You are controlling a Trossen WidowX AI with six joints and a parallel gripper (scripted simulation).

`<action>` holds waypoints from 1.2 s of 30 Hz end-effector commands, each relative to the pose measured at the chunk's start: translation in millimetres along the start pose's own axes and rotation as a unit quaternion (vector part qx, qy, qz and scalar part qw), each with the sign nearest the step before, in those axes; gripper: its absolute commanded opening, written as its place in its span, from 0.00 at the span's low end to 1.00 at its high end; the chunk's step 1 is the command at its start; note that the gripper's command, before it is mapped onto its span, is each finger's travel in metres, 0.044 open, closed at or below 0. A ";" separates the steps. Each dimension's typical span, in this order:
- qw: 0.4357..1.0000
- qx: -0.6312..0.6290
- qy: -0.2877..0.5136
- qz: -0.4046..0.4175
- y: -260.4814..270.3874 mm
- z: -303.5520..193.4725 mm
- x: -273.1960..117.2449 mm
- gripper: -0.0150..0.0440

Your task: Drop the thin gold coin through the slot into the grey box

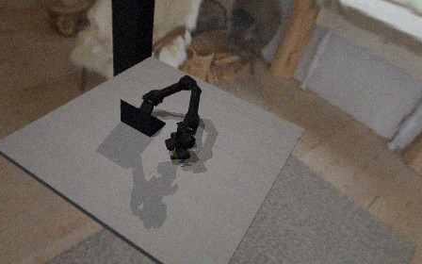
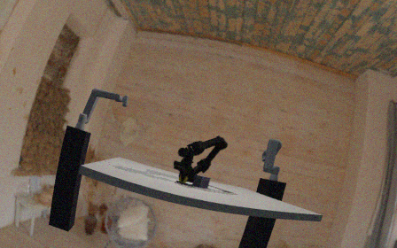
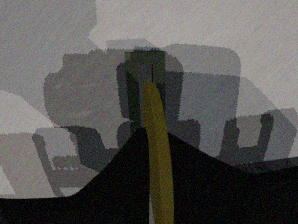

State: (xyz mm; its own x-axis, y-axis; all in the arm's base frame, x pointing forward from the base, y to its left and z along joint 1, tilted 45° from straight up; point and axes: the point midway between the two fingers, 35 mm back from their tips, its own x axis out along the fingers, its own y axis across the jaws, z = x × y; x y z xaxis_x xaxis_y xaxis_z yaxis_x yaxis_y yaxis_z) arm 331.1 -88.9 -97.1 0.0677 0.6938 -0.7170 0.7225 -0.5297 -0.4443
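The gripper is pinched tight on the gold coin, which stands on edge w/ its bottom in the green holder on the table, so the next move is prob. straight up.

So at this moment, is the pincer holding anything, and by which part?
Yes: the pincer is shut on the gold coin, its fingers pressing the two flat faces near the upper edge, the coin's far end at the green holder.
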 end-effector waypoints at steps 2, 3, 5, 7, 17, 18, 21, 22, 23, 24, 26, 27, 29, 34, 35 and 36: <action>1.000 0.002 0.002 -0.001 -0.3 -0.1 0.2 0.25; 1.000 0.002 0.002 -0.001 -0.1 -0.2 -1.0 0.25; 1.000 0.002 0.001 0.000 0.6 -0.3 -5.3 0.25; 1.000 0.002 0.001 0.000 1.3 -0.3 -10.2 0.25; 1.000 0.002 0.000 0.001 3.6 -0.4 -35.0 0.25; 1.000 0.002 0.000 0.001 3.8 -0.4 -37.5 0.25; 1.000 0.002 0.000 0.001 4.0 -0.3 -45.1 0.25; 1.000 0.002 0.000 0.001 4.0 -0.3 -47.6 0.25; 1.000 0.002 0.000 0.001 4.0 -0.2 -50.2 0.25; 1.000 0.002 0.000 0.001 4.0 -0.2 -52.7 0.25; 1.000 0.002 0.000 0.001 3.9 -0.1 -57.8 0.25; 1.000 0.002 0.000 0.001 3.8 0.0 -60.4 0.25; 1.000 0.002 0.000 0.001 3.6 0.1 -65.5 0.25; 1.000 0.003 0.000 0.001 2.6 0.5 -78.3 0.25; 1.000 0.003 0.000 0.001 2.4 0.6 -80.9 0.25; 1.000 0.002 0.000 0.001 2.1 0.7 -83.5 0.25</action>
State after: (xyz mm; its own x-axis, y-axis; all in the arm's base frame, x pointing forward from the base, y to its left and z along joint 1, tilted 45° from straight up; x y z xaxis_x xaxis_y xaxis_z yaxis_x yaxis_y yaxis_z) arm 326.3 -141.4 -44.9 0.0658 0.6979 -0.7132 0.7146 -0.5319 -0.4545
